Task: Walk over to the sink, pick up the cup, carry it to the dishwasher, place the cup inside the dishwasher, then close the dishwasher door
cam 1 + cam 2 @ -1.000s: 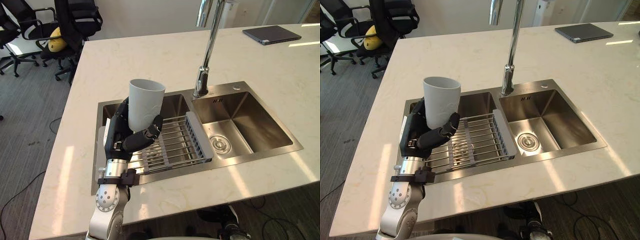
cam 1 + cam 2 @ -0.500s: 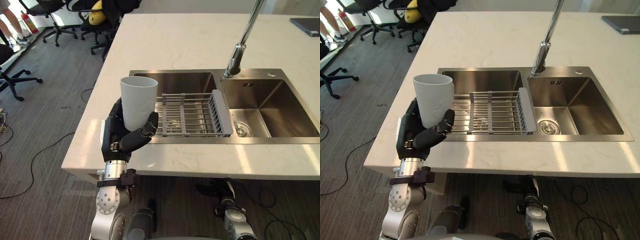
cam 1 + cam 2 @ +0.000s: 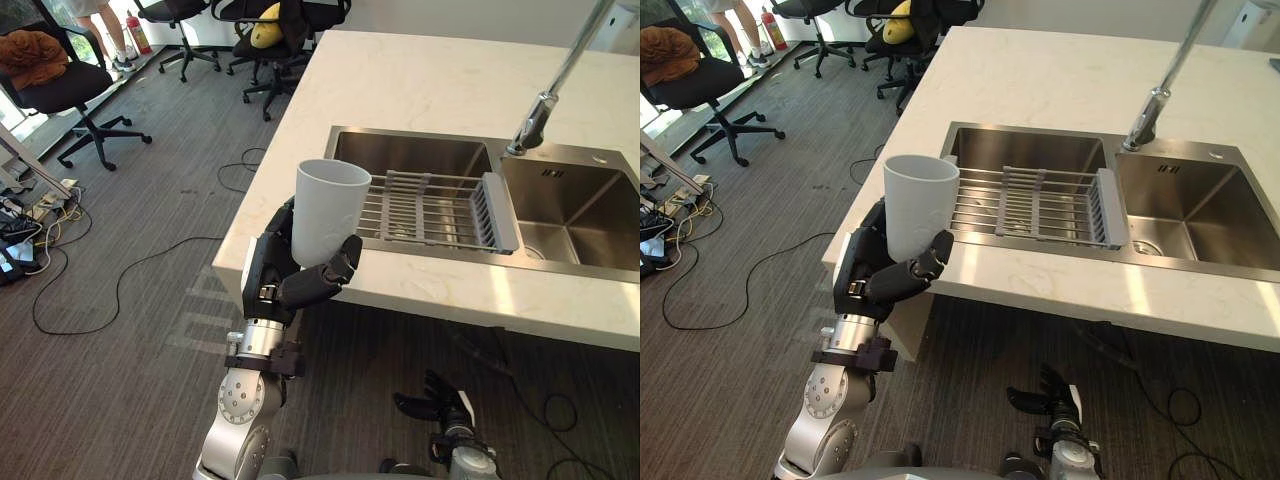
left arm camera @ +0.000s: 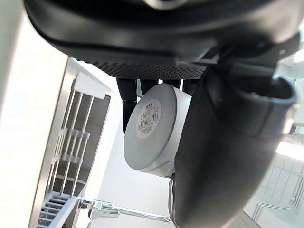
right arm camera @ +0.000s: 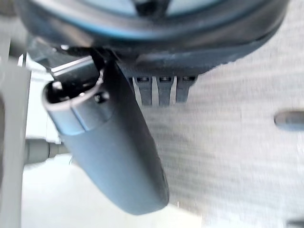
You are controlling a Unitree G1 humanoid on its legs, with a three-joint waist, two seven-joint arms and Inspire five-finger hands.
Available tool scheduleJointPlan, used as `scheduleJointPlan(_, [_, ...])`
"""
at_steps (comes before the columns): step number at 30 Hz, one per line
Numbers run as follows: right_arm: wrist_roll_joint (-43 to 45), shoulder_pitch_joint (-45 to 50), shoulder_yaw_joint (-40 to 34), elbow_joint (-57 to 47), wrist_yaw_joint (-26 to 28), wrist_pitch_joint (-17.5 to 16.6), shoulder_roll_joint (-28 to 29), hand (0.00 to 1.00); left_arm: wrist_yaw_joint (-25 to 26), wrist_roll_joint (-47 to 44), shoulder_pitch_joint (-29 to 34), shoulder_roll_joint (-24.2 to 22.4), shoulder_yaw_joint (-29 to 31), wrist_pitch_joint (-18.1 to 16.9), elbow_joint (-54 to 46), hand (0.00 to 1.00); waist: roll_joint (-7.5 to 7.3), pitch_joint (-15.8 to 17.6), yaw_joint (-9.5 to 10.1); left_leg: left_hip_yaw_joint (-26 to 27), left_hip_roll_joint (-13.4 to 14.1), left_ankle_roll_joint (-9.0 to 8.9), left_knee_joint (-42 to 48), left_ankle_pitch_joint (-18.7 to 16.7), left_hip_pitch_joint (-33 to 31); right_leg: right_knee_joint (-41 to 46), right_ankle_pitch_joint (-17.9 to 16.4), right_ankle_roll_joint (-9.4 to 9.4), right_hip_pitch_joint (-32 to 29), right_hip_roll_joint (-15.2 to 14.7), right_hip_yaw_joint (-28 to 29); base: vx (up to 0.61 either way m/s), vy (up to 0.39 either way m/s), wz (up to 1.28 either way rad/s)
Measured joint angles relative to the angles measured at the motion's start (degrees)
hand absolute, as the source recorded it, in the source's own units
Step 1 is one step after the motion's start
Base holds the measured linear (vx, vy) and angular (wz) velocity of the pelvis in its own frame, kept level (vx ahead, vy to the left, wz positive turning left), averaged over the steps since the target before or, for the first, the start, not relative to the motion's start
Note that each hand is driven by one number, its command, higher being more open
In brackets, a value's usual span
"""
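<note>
The white cup stands upright in my left hand, whose fingers and thumb curl round its lower half. Hand and cup hang in the air off the counter's near left corner, over the carpet and apart from the sink. In the left wrist view the cup's round base shows between the fingers and the thumb. My right hand hangs low near the floor with its fingers straight and nothing in it.
The pale stone counter carries a steel double sink with a wire rack over its left basin and a tall faucet. Office chairs and a person's legs are at the far left, with cables on the carpet.
The whole picture has swung left, so counter and sink now sit further right. My left hand still holds the cup, now off the counter's corner instead of over its edge.
</note>
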Motion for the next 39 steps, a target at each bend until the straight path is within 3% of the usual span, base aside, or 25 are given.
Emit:
scheduleJointPlan(6, [-0.2, -2.3, 0.5, 1.0, 0.2, 0.0, -0.1, 0.90, 0.4, 0.0, 0.1, -0.1, 0.1, 0.0, -0.2, 0.30, 0.02, -0.1, 0.34, 0.3, -1.6, 2.64, 2.6, -1.5, -1.5, 3.1, -0.2, 0.60, -1.5, -1.5, 0.5, -0.10, 0.088, 0.02])
scheduleJointPlan(8, [-0.3, -2.3, 0.6, 1.1, 0.2, 0.1, -0.4, 0.90, 0.3, 0.1, 0.1, 0.0, 0.0, 0.0, -0.2, 0.30, -0.10, -0.1, 0.15, -0.2, -2.6, 3.00, 2.8, -1.4, -1.8, 7.2, -2.5, 0.50, -3.1, -2.8, 1.0, -0.14, 0.039, 0.12])
scheduleJointPlan(11, [-0.3, -1.7, 1.5, 0.9, 0.0, 0.4, -0.8, 0.90, 0.4, 0.3, 0.1, 0.0, -0.3, 0.0, -0.3, 0.30, -0.13, -0.1, -1.15, -3.7, -4.3, 3.68, 3.4, -0.6, -2.5, 11.1, -6.9, -0.79, -4.6, -0.4, 8.6, -0.06, -0.038, 0.61])
scheduleJointPlan(14, [-0.3, -1.7, 1.8, -0.8, -0.2, 0.6, -1.0, 0.90, 0.9, 0.7, 0.1, 0.1, -0.8, 0.0, -0.4, 0.30, -0.09, -0.2, -0.53, -7.7, -5.5, 3.17, 4.3, 0.3, -4.5, 13.6, -9.0, -1.50, -5.8, 1.8, 11.4, -0.01, -0.077, 0.75])
scheduleJointPlan(22, [-0.9, -0.5, 5.8, -6.6, -0.2, 0.3, 0.0, 0.90, 1.4, 0.6, 1.3, -1.5, -0.5, 0.0, -0.4, 0.30, -0.23, -0.2, 1.77, -20.5, -5.9, -0.31, 3.1, 3.4, -7.3, 11.9, -9.3, -1.82, -1.6, 4.3, 2.8, -0.01, -0.119, 0.85])
scheduleJointPlan(24, [-0.9, -0.4, 6.1, -6.6, -0.3, 0.3, 0.4, 0.90, 1.4, 0.5, 2.7, -2.0, 0.0, 0.0, -0.5, 0.30, -0.49, 0.0, 2.51, -19.0, -4.9, 1.43, 2.5, 3.4, -7.8, 11.0, -9.1, -2.39, -0.4, 4.0, -0.4, -0.07, -0.074, 0.90])
scheduleJointPlan(25, [-0.9, 0.0, 6.1, -6.6, -0.4, 0.2, 0.7, 0.90, 1.5, 0.4, 3.3, -2.1, 0.1, 0.0, -0.5, 0.30, -0.75, 0.2, 2.58, -13.2, -2.4, 3.63, 5.1, 2.1, -9.8, 10.1, -9.1, -2.51, 0.8, 4.1, -3.0, -0.04, -0.047, 0.84])
scheduleJointPlan(28, [-0.5, 0.5, 6.0, -5.2, -0.4, 0.1, 0.4, 0.90, 1.3, -0.5, 3.4, -2.3, 0.1, 0.0, -0.5, 0.30, 0.00, -0.5, 2.85, 0.3, 2.0, 6.63, 6.0, 2.4, -11.3, 8.6, -9.2, -2.31, 2.9, 4.4, -7.1, -0.01, -0.023, 0.83])
scheduleJointPlan(29, [-0.5, 0.2, 6.1, -4.3, -0.4, 0.0, 0.7, 0.90, 1.3, -0.6, 3.3, -2.1, 0.6, -0.1, -0.3, 0.30, -0.81, -0.8, 2.51, 2.6, 2.1, 6.65, 4.1, 2.4, -11.1, 7.4, -8.8, -2.00, 2.9, 3.7, -7.9, 0.02, 0.017, 0.76])
scheduleJointPlan(30, [-0.1, -0.5, 6.0, -3.0, -0.4, -0.2, 1.2, 0.90, 1.3, -0.6, 2.2, -2.2, 1.6, -0.1, 0.1, 0.30, -2.03, -0.9, 1.42, 8.2, 3.0, 6.50, 3.1, 2.4, -11.3, 4.8, -7.6, -1.77, 3.1, 2.2, -10.4, 0.03, 0.086, 0.87])
scheduleJointPlan(31, [-0.1, -0.5, 5.9, -2.1, -0.4, -0.3, 0.9, 0.90, 1.3, -0.6, 1.3, -2.2, 1.7, -0.1, 0.7, 0.30, -0.98, -0.6, 1.36, 13.9, 5.1, 6.80, 5.0, 2.8, -11.3, 4.6, -7.4, -1.27, 3.3, 2.4, -11.7, 0.05, 0.109, 0.81])
scheduleJointPlan(32, [-0.1, -0.5, 5.8, -1.3, -0.4, -0.1, 0.4, 0.90, 1.2, -0.6, 1.2, -2.4, 1.7, -0.1, 0.9, 0.30, -0.52, -0.5, 1.39, 14.3, 5.4, 5.08, 4.1, 5.4, -11.1, 4.9, -7.5, -0.96, 3.6, 2.6, -11.9, 0.11, 0.212, 0.72])
scheduleJointPlan(33, [-0.1, -0.2, 5.4, 0.5, -0.4, 0.6, 0.6, 0.90, 0.7, -0.7, 1.0, -1.8, 1.5, 0.0, 2.5, 0.30, -1.03, -0.3, 1.18, 13.3, 2.6, 4.15, 2.7, 5.9, -10.2, 5.2, -7.5, -0.95, 4.1, 0.9, -7.1, 0.13, 0.194, 0.60])
scheduleJointPlan(36, [-0.1, -0.5, 5.2, 1.1, -0.3, 0.7, 0.4, 0.90, 0.7, -0.7, 1.2, -1.3, 1.2, 0.4, 2.7, 0.30, -1.12, -0.2, 1.05, 12.4, 0.1, 5.58, 3.3, 4.2, -10.2, 9.0, -8.0, -0.21, 3.3, -1.6, -5.5, 0.13, 0.205, 0.40])
scheduleJointPlan(39, [-0.7, -1.1, 5.3, 0.7, 0.2, 1.1, 0.5, 0.90, 0.3, -0.7, 1.4, -0.5, 0.3, 0.4, 2.8, 0.30, -1.90, 0.2, 0.65, 10.7, -2.3, 6.67, 3.5, 2.2, -7.7, 25.2, -7.7, -0.75, -1.2, -6.0, -3.5, 0.13, 0.180, 0.39])
